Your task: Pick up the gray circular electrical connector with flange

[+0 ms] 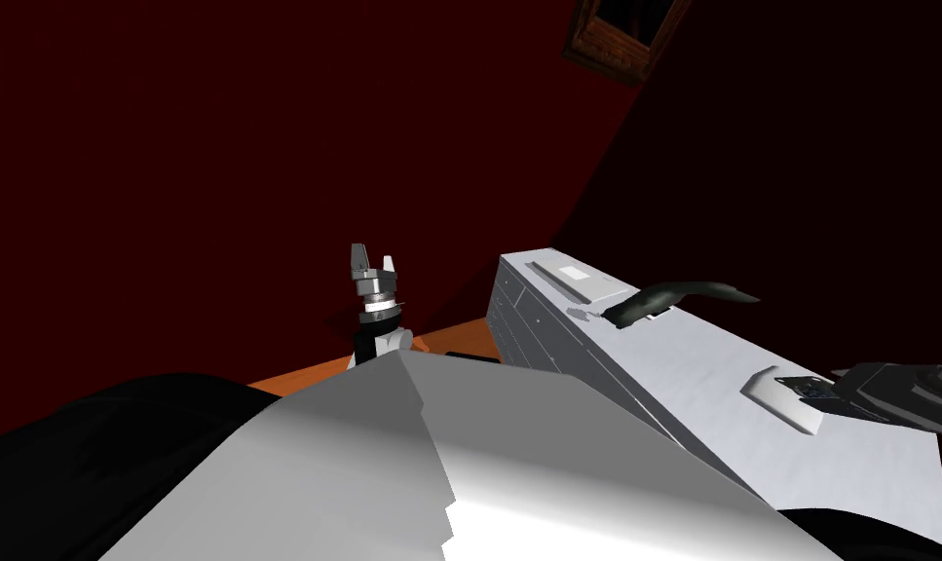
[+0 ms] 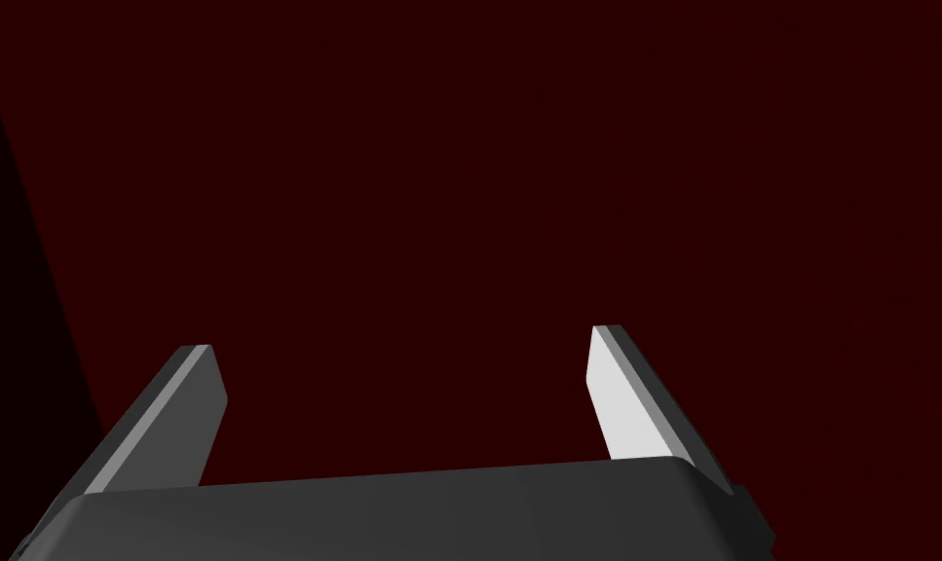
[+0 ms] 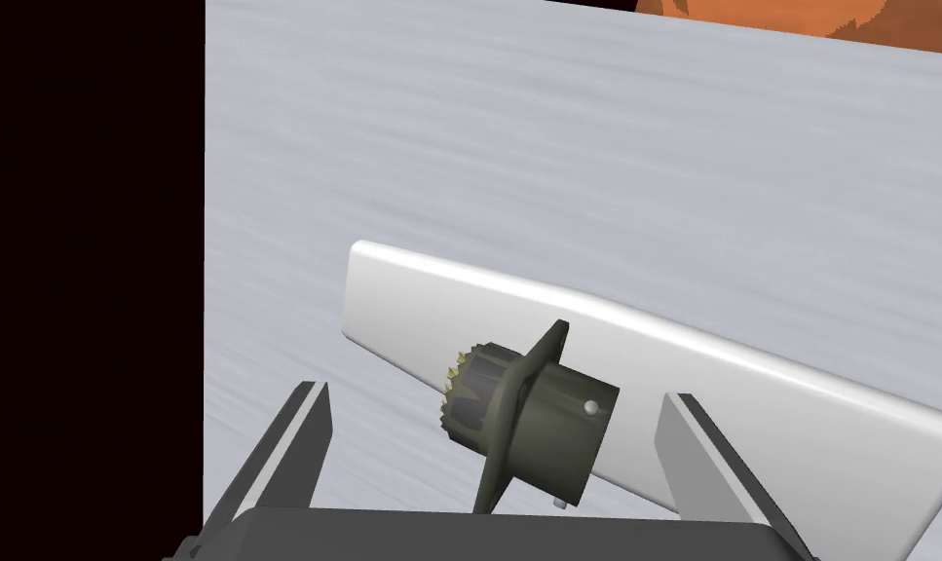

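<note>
the connector (image 3: pixel 532 424) looks matt, the white slab (image 3: pixel 410 302) smooth and glossy.

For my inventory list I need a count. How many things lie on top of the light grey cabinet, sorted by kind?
flat white slabs: 2
dark curved piece: 1
dark grey connector with flange: 1
Total: 4

One connector (image 3: pixel 535 421), two white slabs (image 3: pixel 410 292), one cabinet (image 1: pixel 693 380), one frame (image 1: pixel 620 37)
</note>
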